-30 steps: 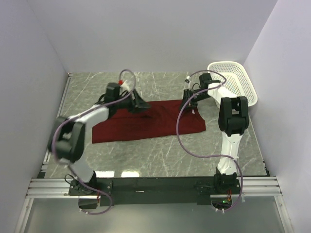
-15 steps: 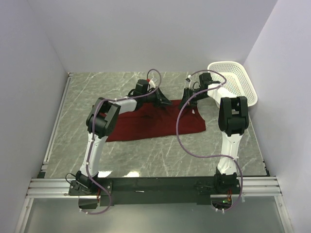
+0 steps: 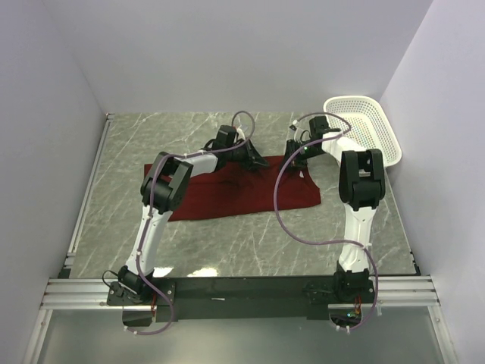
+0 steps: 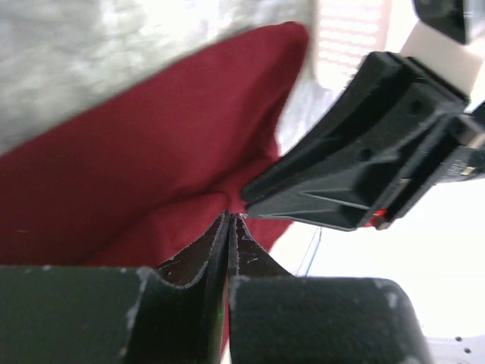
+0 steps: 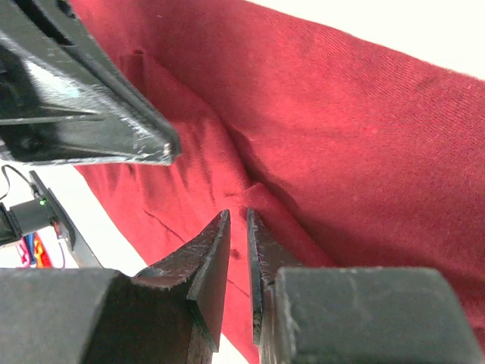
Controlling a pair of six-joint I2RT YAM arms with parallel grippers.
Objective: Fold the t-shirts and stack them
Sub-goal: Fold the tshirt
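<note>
The dark red t-shirt [image 3: 242,193] lies spread flat across the middle of the marble table. Both grippers sit close together at its far edge. My left gripper [image 3: 260,161] is low on that edge; in its wrist view the jaws [image 4: 229,218] are pressed together on a ridge of the red cloth [image 4: 114,174]. My right gripper [image 3: 294,163] is a little to the right. Its jaws [image 5: 237,216] stand a narrow slit apart, pinching a fold of the t-shirt [image 5: 364,129]. Each wrist view shows the other gripper's black finger near it.
A white perforated basket [image 3: 371,125] stands at the back right corner, just behind the right arm. White walls close the table [image 3: 151,144] at the back and on both sides. The arms' bases and a metal rail run along the near edge.
My left arm swung right along the t-shirt's far edge, ending beside the right gripper, and its jaws closed. The shirt's left end stayed in place. The right arm stayed still.
</note>
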